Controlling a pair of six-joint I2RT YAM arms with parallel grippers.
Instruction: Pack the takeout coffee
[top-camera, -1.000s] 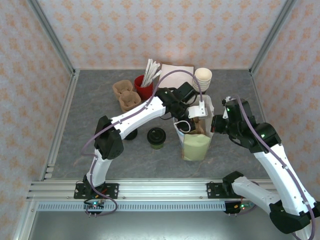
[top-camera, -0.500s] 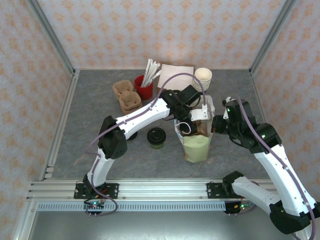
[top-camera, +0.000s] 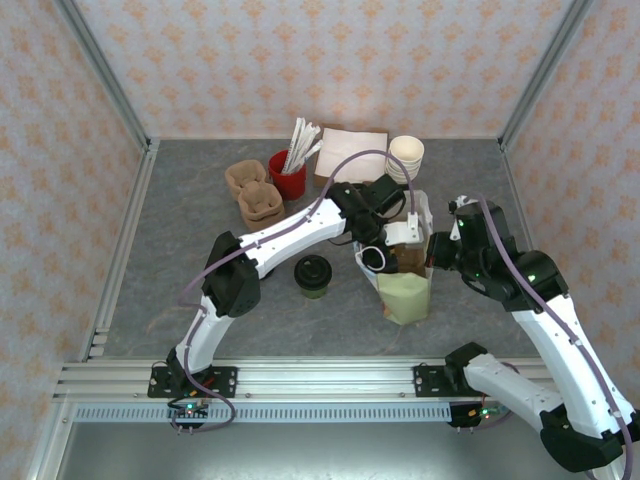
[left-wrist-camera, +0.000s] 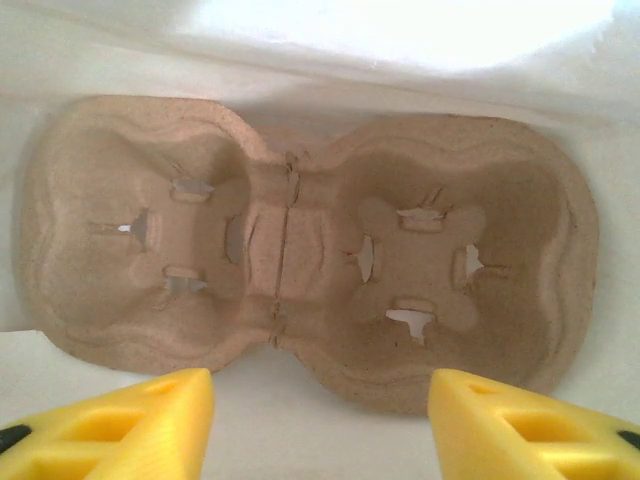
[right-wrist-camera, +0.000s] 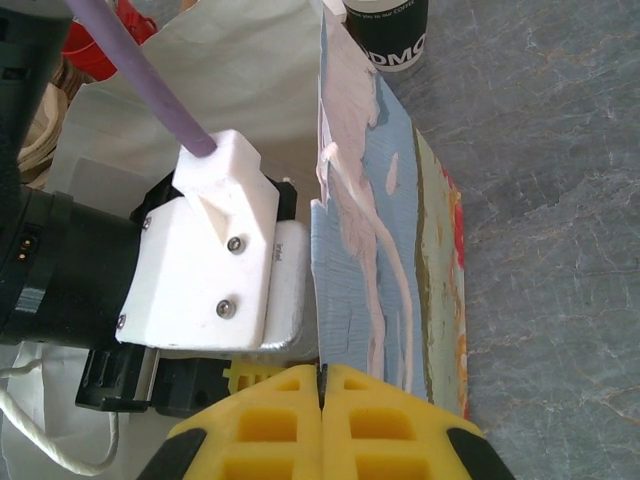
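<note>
- Left wrist view looks down into the paper bag (left-wrist-camera: 60, 50), where a two-well pulp carrier (left-wrist-camera: 300, 250) lies flat on the floor. The left gripper (left-wrist-camera: 320, 420) hangs over it, yellow fingers well apart with nothing between them.
- Right wrist view has the right gripper (right-wrist-camera: 320, 385) pinched tight on the bag's upper rim, holding the mouth open.
- One takeout coffee (top-camera: 313, 275) stands upright on the table (top-camera: 180, 250), lid on, just left of the bag and outside it.
- By my judgement the carrier is seated, so the left arm should lift straight out. Its fingers should stay clear of the bag walls and the cord handle (top-camera: 372, 258) while the right pinch steadies the bag. A sideways drag could tip it.
- Next, grip the cup by its body below the lid, keep it upright, and lower it into one well.
- Counted: two coffees, one bag, one carrier inside, two more carriers (top-camera: 254, 192) beside the red cup (top-camera: 287, 180), and one stack of cream cups (top-camera: 405, 155).
</note>
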